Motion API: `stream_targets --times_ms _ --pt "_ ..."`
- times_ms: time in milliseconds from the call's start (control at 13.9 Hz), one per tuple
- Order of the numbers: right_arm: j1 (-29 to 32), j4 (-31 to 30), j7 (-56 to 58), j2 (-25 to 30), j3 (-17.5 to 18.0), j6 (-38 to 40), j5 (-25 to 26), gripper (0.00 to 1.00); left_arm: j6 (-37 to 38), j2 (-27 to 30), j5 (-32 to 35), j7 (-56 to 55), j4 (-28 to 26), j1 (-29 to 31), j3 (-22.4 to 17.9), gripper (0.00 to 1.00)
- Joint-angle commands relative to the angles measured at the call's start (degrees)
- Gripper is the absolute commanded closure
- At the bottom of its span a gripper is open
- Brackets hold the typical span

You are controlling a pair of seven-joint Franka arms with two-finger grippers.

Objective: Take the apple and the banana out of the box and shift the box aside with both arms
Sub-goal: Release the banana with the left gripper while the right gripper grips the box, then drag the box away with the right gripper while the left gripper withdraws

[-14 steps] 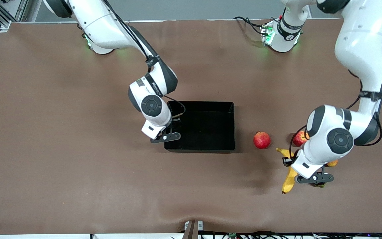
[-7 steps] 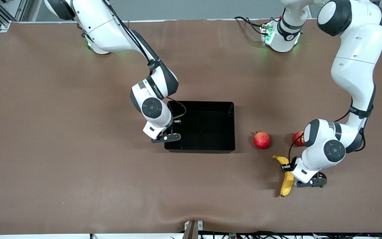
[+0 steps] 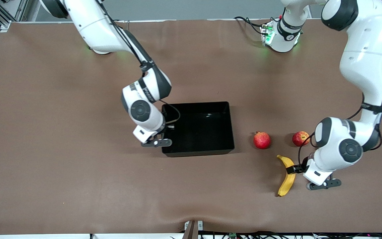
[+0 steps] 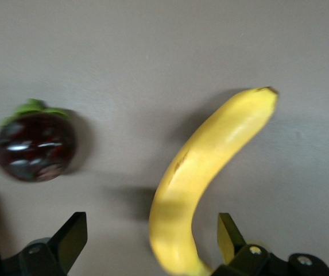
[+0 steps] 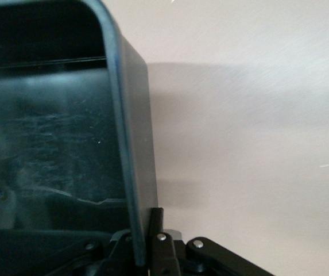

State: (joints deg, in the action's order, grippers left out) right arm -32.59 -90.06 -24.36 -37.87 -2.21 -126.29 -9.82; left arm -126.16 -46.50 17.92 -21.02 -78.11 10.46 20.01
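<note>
The box (image 3: 197, 128) sits mid-table, empty; it looks light, stiff and glossy, so its thin wall is the place to pinch. The right gripper (image 3: 156, 142) is clamped on that wall at the right arm's end. The banana (image 3: 286, 176) and apple (image 3: 300, 138) lie on the table toward the left arm's end. The left gripper (image 3: 323, 184) hangs just beside the banana, fingers spread, holding nothing. Only the left wrist view shows a dark fruit (image 4: 35, 146) near the banana.

Even overhead light casts soft shadows on the table (image 3: 61, 139); the left wrist view is motion-blurred, glare streaks the box (image 3: 207, 114).
</note>
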Motion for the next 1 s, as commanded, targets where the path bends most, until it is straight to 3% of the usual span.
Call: stream_targets --times_ms 0,287,502,932 --pt "5.8 -5.3 1.6 7.8 0.9 0.7 -0.7 1.0 6.9 8.7 1.2 2.6 -1.4 -0.3 0.3 0.0" --pt "17.3 -7.2 15.8 13.0 0.9 8.2 -0.6 1.0 9.8 16.4 0.5 4.1 -1.3 3.0 0.4 0.0" --pt "24.5 -7.2 22.9 14.0 0.7 10.8 -0.1 1.0 17.5 22.3 0.4 5.9 -1.2 3.0 1.2 0.0" --pt "39.7 -9.7 38.7 15.1 0.6 10.5 1.8 1.0 30.1 32.4 -6.1 8.4 -1.2 3.2 2.7 0.0"
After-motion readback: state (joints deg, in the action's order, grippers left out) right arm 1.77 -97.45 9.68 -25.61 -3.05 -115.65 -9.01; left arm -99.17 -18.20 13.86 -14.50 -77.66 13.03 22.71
